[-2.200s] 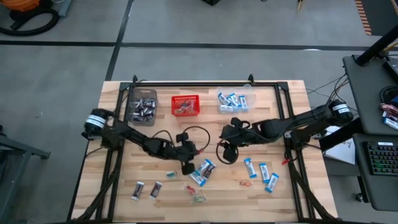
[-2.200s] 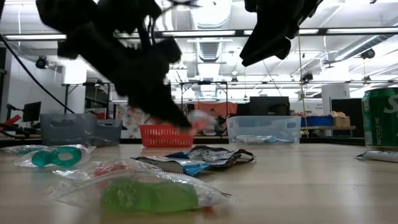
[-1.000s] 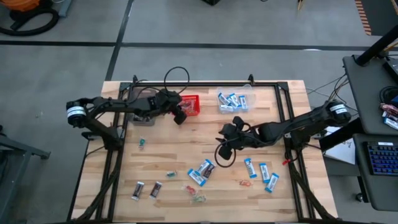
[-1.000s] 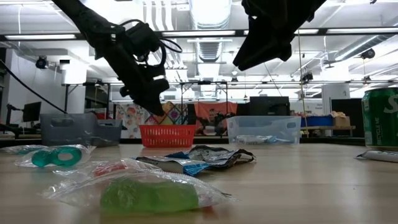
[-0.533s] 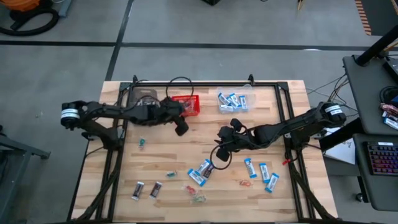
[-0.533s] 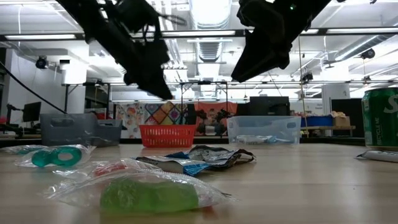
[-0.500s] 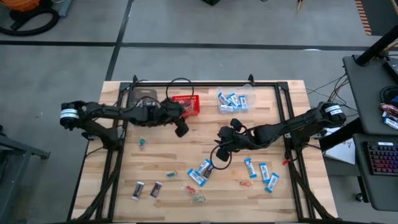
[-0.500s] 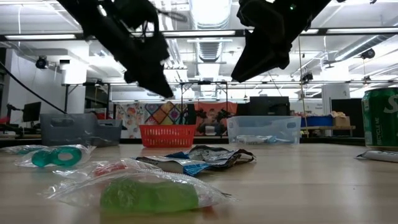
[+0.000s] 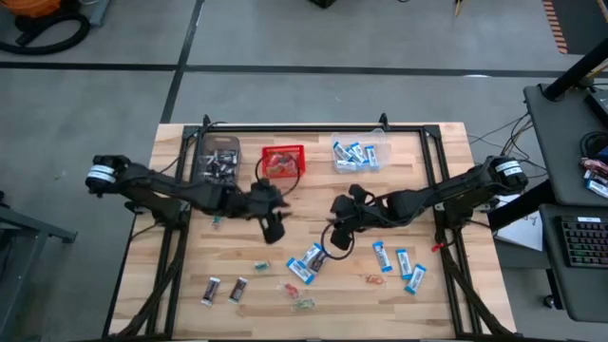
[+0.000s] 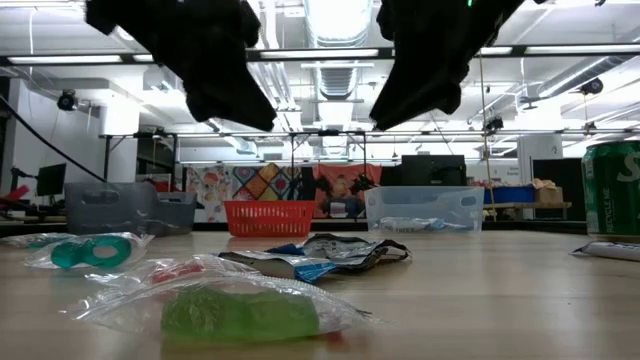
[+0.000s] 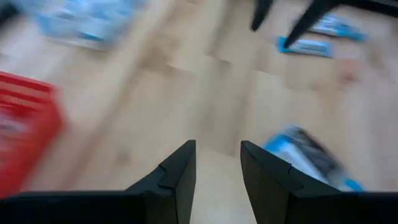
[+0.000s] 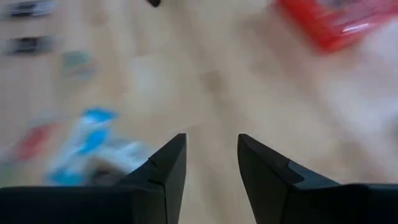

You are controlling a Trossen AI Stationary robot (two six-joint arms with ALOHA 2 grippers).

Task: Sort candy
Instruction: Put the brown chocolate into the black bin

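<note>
High view tells me some candy already lies in the bins but many pieces wait loose on the table, both my left gripper and right gripper hovering with jaws parted, empty.

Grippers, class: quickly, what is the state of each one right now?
Left end effector: open, holding nothing, above bare table.
Right end effector: open, holding nothing, above the table near a blue-and-white candy packet.
</note>
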